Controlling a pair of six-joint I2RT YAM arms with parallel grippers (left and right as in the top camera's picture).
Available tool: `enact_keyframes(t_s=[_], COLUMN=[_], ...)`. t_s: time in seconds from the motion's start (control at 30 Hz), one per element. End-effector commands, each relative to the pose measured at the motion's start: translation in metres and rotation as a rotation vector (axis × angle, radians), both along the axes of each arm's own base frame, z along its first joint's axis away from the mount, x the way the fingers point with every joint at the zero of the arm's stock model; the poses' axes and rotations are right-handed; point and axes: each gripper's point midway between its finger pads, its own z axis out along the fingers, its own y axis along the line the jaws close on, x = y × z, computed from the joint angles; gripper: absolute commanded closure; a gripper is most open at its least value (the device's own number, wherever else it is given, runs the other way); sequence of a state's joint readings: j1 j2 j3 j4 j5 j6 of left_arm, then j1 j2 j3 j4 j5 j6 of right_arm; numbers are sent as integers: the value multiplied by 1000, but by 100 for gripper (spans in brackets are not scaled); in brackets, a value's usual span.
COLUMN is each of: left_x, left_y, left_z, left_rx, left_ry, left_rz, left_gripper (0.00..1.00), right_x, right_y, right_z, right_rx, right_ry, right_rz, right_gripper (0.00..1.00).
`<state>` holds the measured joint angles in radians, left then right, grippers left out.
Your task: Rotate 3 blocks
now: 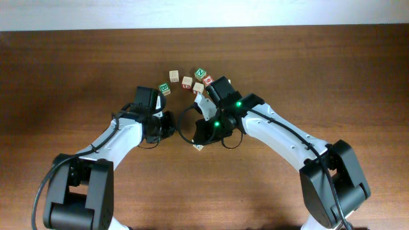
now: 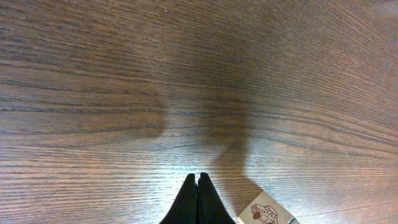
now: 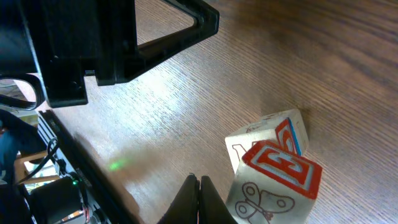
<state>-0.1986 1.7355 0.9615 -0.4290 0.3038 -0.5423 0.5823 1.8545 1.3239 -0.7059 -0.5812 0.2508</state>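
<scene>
The right gripper (image 3: 198, 200) sat nearest the lens in its own wrist view, its fingers pressed together on nothing and low over the table (image 3: 323, 56). Just beside it stood a red-letter cube (image 3: 281, 177) (a butterfly outline on its side). Close behind that was a paler cube (image 3: 264, 134) with red and blue edging, probably one of the three to be turned. Whether those two touched could not be told.

The left gripper (image 2: 198, 199) was likewise closed and empty over bare wood, with only a car-printed cube (image 2: 266, 213) at the frame's corner.

From overhead the pale task blocks lay in a loose cluster ahead of both arms: a yellowish-marked block (image 1: 174, 75), an orange-red-marked block (image 1: 186, 82) and a third pale block (image 1: 198, 87) nearest the right arm. Two green-letter cubes (image 1: 200, 73) (image 1: 165, 88) were mixed in among them.

The crowding looked like the main risk. A nudge from closed tips could slide a block instead of turning it, or drive it into a neighbour and twist the wrong cube. With the red-letter cube so close to the right fingers, it might have been caught first. A push high on a face could tip a block over — not rotate it.
</scene>
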Motion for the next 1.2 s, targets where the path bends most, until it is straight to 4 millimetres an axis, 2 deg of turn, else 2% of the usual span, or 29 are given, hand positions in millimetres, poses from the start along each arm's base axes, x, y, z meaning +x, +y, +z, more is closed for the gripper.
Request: enact_keyframes(t_s=[0.0,0.07,0.1,0.17,0.2,0.3,0.37,0.5,0.63,0.9,1.07,1.17], left_x=[8,9,9,9,9,8,6,5,6,6,6,6], left_y=[-2,0,1,1,0,-2,-7,-9,-9,-10,-10,-10], left_z=[10,10,9,9,9,8,7,6,6,6,6,6], left_rx=[-9,0,5,5,5,35,58,85,84,84,84,84], left_ry=[-36,-38,-39,-38,-38,-44,-51,-58,-61,-60,-60,-60], left_rz=[-17,-13,-12,-12,-13,-20,-37,-46,-46,-46,-46,-46], left_gripper=[100,100,100,100,100,100,100,100,100,100,100,100], right_x=[15,26,31,29,25,15,10,4,-1,-3,-7,-8], right_y=[8,-5,-22,-47,-55,-69,-72,-72,-53,-47,-26,-25], right_z=[32,54,57,49,38,13,0,-13,-14,-14,-12,-12], right_rx=[7,-55,-114,-170,-191,-260,-270,-269,-269,-275,-246,-246], right_ry=[-61,-79,-47,25,62,111,133,148,114,101,56,58], right_rz=[4,-42,-107,-162,-176,-216,-226,-225,-197,-197,-149,-151], right_gripper=[96,96,96,96,96,96,96,95,96,96,95,95])
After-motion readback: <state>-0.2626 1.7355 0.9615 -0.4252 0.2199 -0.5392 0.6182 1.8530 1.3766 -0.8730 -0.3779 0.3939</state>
